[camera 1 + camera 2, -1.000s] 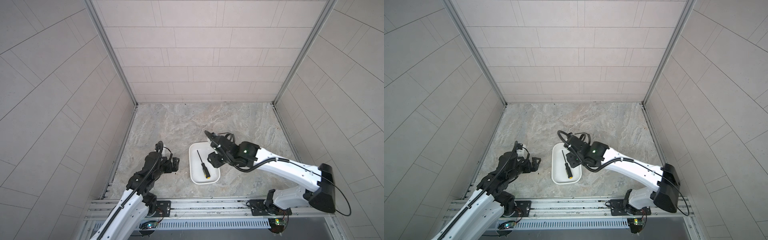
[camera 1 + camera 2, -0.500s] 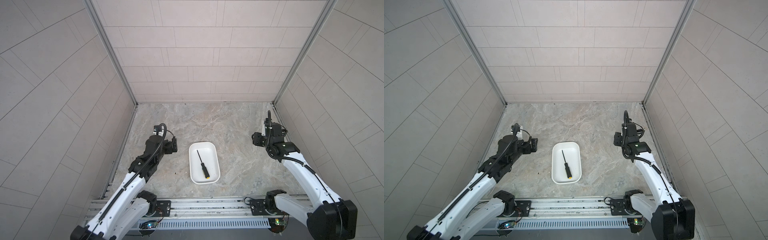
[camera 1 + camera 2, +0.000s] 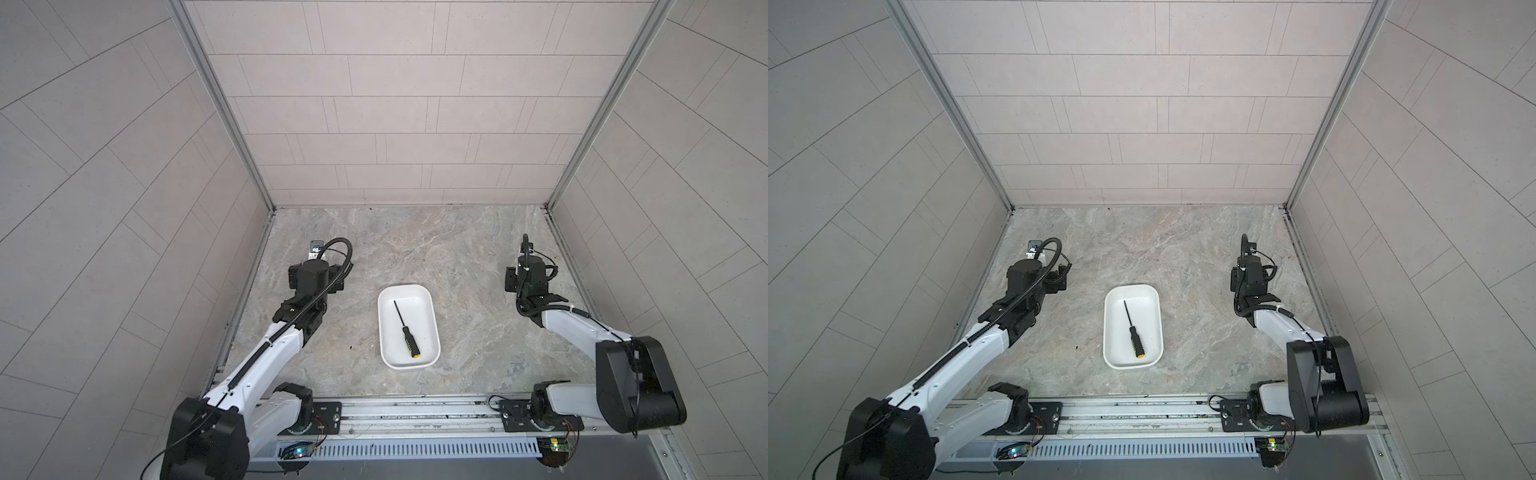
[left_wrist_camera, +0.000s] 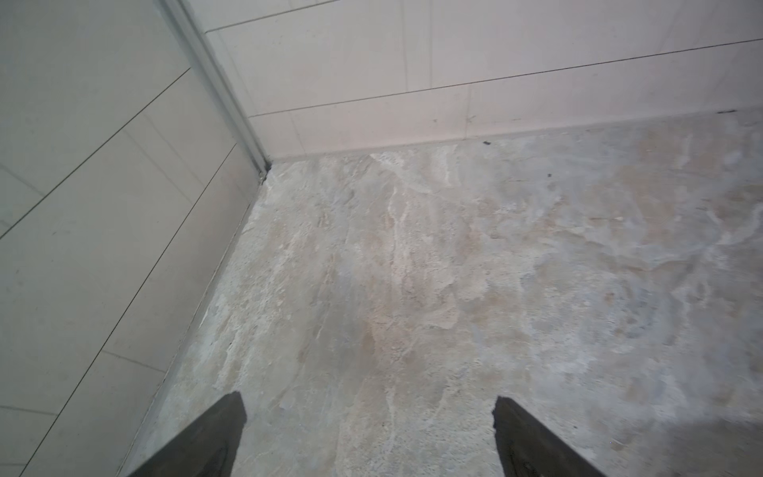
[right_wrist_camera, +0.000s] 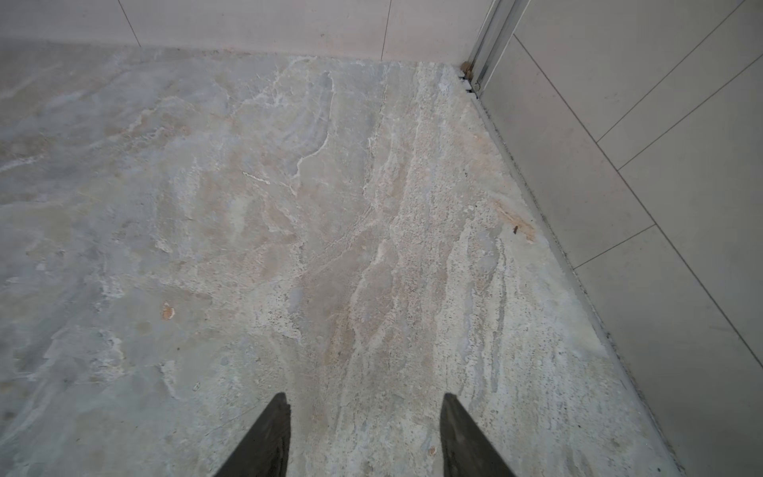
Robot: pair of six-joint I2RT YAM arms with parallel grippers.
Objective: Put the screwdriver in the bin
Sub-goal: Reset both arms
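Screwdriver (image 3: 405, 329) in bin (image 3: 422, 307), likely light, stiff, best gripped at handle; left gripper (image 4: 367, 437), right gripper (image 5: 365, 433) both apart, empty.

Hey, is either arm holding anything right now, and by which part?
Nothing is held. The left tool and the right tool are both open and empty; the screwdriver lies loose in the bin.

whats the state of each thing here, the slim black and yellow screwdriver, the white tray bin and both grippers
slim black-and-yellow screwdriver: lying flat inside the bin, held by nothing
shallow white rectangular plastic bin: upright on the grey stone-look table, holding only the screwdriver
left gripper: open, empty, apart from the bin
right gripper: open, empty, apart from the bin
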